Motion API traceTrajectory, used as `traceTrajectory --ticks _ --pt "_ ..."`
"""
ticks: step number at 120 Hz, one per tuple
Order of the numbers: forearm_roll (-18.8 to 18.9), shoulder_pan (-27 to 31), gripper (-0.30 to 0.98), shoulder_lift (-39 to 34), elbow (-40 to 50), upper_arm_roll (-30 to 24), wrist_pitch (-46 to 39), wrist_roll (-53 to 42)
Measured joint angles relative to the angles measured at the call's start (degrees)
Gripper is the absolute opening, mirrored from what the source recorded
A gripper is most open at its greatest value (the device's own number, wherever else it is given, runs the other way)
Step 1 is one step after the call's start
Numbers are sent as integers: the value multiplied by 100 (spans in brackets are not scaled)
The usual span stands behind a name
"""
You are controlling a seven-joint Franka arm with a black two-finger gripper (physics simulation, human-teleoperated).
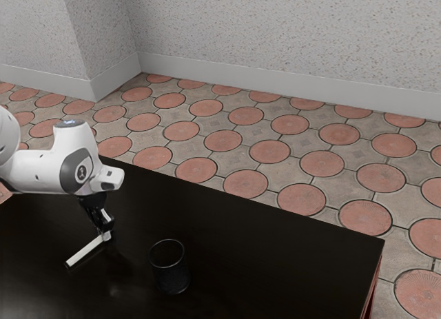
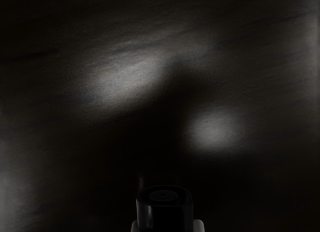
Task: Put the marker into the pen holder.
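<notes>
Note the tabletop (image 1: pixel 262 264): you see a smooth, dark, glossy surface in the exterior view, while the wrist view gives it soft highlights and a fine, uneven grain. The marker (image 1: pixel 87 251) presents a smooth, plastic-like barrel. Your arm (image 1: pixel 45 171) has a smooth, plastic-looking shell with a low sheen; the gripper (image 1: pixel 103 229) reads darker and duller. On the pen holder (image 1: pixel 170 271), observe a shiny rim; its material is indeterminate. The wall (image 1: pixel 275 29) appears rough and speckled, the baseboard (image 1: pixel 275 82) smooth and matt, the floor discs (image 1: pixel 301 200) matt and mottled.
</notes>
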State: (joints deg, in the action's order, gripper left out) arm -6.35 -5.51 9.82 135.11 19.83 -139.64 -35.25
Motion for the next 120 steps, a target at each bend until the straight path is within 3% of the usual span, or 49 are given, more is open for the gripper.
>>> traceTrajectory --ticks 22,42,57,79,98,120 --pt "220 -96 -10 -592 -342 -32 23 113" --pt "616 -62 -10 -725 -1749 -729 562 314" --pt "648 -559 -10 -854 -2011 -966 1072 494" --pt "595 -1635 -10 -1658 -1387 -1010 1777 732" --pt "580 -1567 -10 -2112 -472 -994 1951 870" --pt "583 -1933 -10 -2138 -261 -1001 1775 986"
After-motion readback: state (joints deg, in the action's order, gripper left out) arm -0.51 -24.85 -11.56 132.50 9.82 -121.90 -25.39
